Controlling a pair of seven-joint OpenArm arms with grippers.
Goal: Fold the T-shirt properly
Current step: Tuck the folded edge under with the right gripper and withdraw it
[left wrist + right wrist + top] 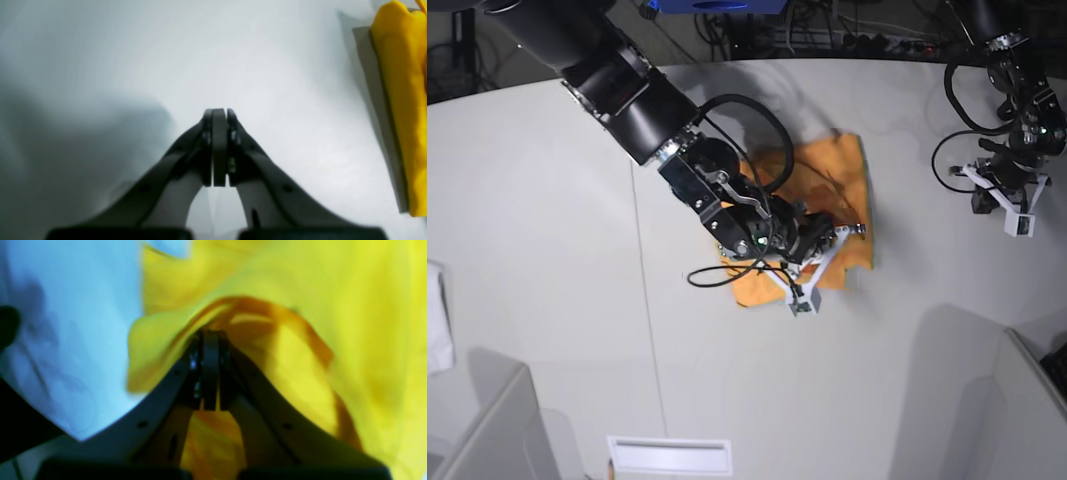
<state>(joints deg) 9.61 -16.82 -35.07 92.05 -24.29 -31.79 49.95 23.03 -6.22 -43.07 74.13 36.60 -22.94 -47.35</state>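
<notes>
The T-shirt [822, 180] is a light-orange heap, partly folded, in the middle of the white table [547, 220]. My right gripper [210, 335] is raised above the shirt's near edge [825, 262], jaws shut, with a raised ridge of yellow fabric [267, 316] bunched around its tips. The right arm hides the shirt's left part in the base view. My left gripper [218, 111] is shut with nothing in it, well off to the right [1015, 215] over bare table. Only an edge of the T-shirt [403, 100] shows in the left wrist view.
A white cloth [435, 320] lies at the table's left edge. A white card [667, 455] sits at the front edge. Grey box walls stand at the front left [487, 430] and front right [1017, 400]. Cables [867, 35] run behind the table.
</notes>
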